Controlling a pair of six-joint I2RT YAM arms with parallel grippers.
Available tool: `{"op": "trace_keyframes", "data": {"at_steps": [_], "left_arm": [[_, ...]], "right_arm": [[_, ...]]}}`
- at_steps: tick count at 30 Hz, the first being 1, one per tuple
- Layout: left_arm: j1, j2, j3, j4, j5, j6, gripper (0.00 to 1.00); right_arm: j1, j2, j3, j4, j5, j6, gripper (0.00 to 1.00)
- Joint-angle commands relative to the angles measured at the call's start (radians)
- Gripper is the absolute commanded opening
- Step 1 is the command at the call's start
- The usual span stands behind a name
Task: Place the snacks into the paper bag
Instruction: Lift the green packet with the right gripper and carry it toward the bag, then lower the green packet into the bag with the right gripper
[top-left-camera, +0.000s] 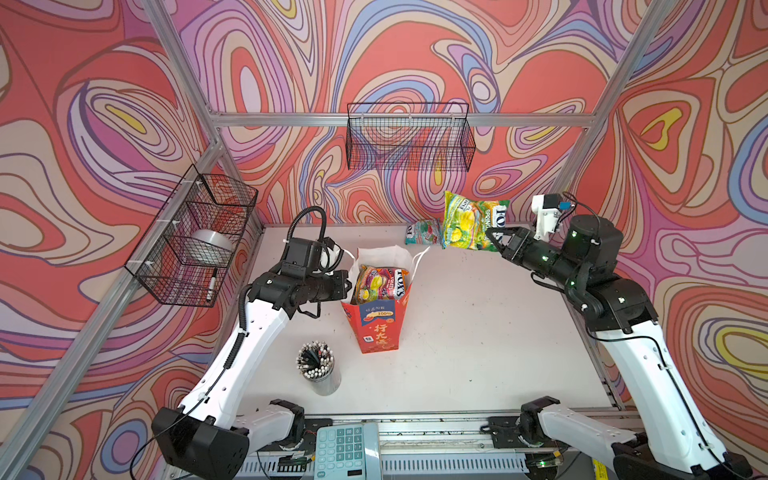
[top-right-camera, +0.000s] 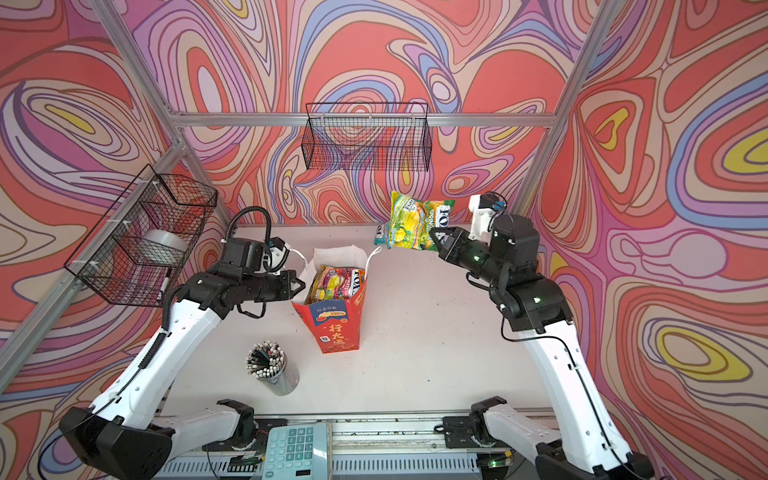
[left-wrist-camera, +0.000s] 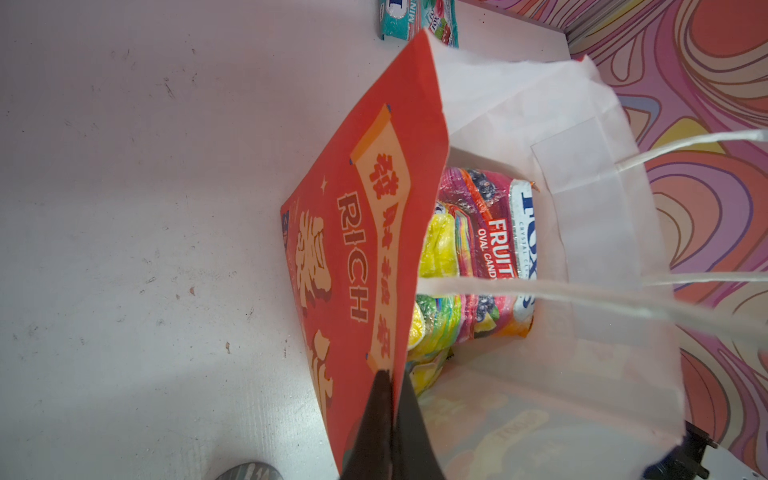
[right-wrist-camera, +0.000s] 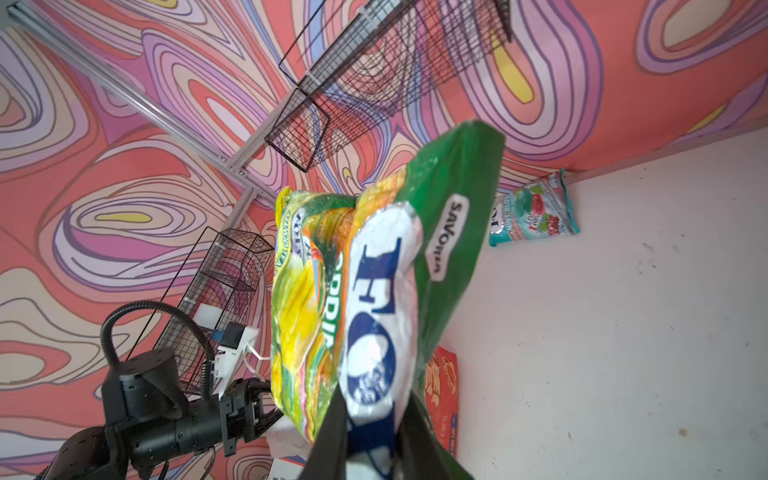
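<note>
The red paper bag (top-left-camera: 376, 328) (top-right-camera: 338, 328) stands open mid-table with several snacks (top-left-camera: 380, 282) (left-wrist-camera: 486, 257) inside. My left gripper (top-left-camera: 347, 286) (left-wrist-camera: 388, 376) is shut on the bag's left rim (left-wrist-camera: 374, 249), one finger inside and one outside. My right gripper (top-left-camera: 496, 237) (right-wrist-camera: 374, 407) is shut on the white end of a green and yellow pouch (top-left-camera: 469, 220) (top-right-camera: 415, 220) (right-wrist-camera: 374, 270). It holds the pouch in the air, behind and right of the bag. A teal pouch (top-left-camera: 422, 231) (right-wrist-camera: 534, 212) lies flat by the back wall.
A cup of pens (top-left-camera: 318, 365) stands front left of the bag. A calculator (top-left-camera: 345, 451) lies at the front edge. One black wire basket (top-left-camera: 409, 137) hangs on the back wall. Another (top-left-camera: 195, 237) on the left wall holds a tape roll and a marker.
</note>
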Motion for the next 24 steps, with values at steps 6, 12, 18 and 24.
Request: {"op": "trace_keyframes", "data": {"at_steps": [6, 12, 18, 24], "left_arm": [[0.002, -0.014, -0.019, 0.021, 0.022, -0.006, 0.00], [0.002, -0.019, -0.021, 0.028, 0.013, -0.003, 0.00], [0.002, -0.013, -0.022, 0.030, 0.018, -0.004, 0.00], [0.002, -0.020, -0.023, 0.031, 0.025, -0.005, 0.00]], "right_arm": [[0.357, 0.248, 0.246, -0.080, 0.268, -0.115, 0.00], [0.493, 0.474, 0.428, -0.166, 0.370, -0.179, 0.00], [0.512, 0.522, 0.404, -0.189, 0.431, -0.190, 0.00], [0.528, 0.538, 0.372, -0.214, 0.457, -0.190, 0.00]]}}
